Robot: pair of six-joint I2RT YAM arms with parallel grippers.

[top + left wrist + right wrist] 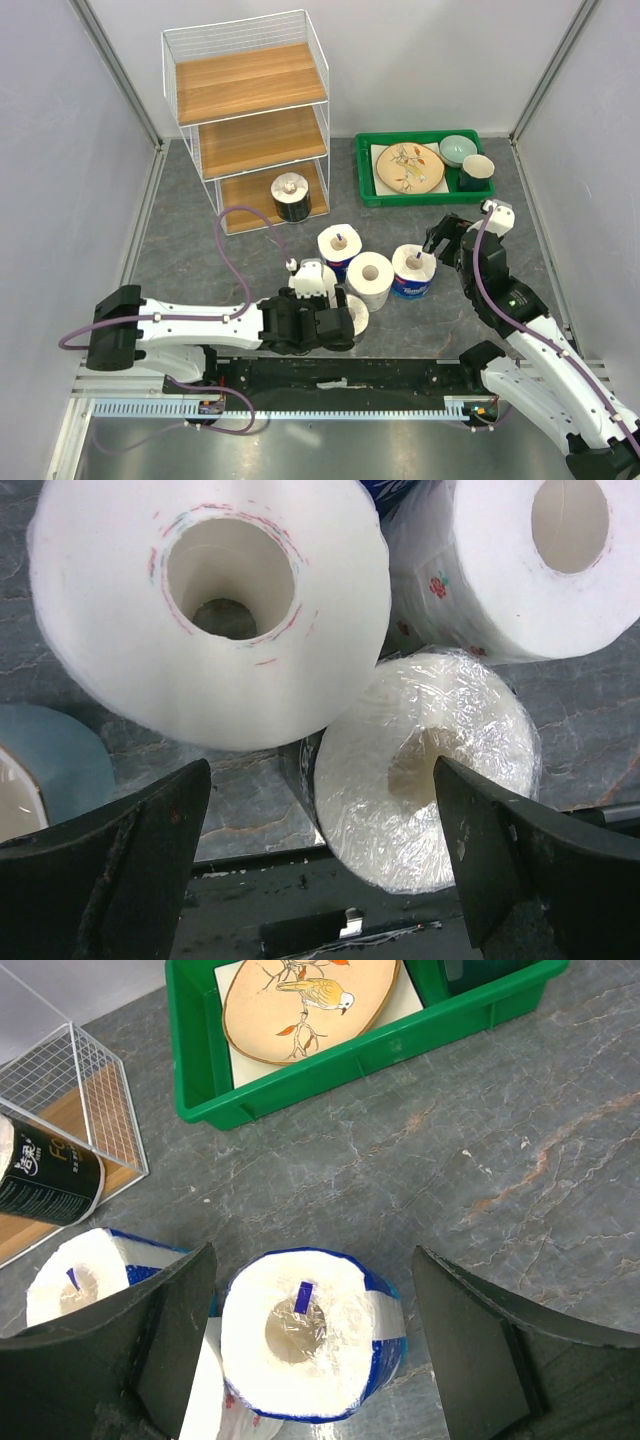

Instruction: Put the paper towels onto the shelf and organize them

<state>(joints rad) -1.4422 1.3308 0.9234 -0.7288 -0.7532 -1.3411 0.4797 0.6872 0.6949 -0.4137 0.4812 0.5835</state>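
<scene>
Grey table (180,250): right claw (312,1252) spread wide beside a blue-wrapped roll (300,1345)

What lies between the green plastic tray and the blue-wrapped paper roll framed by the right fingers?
Nothing. The right wrist view shows only bare grey marbled tabletop between the green plastic tray and the blue-wrapped white paper roll.

A dark-wrapped roll (291,197) stands upright on the bottom of the shelf (250,85). A large roll (370,280) stands on the worktop (190,260) between two blue-wrapped rolls (339,248).
</scene>
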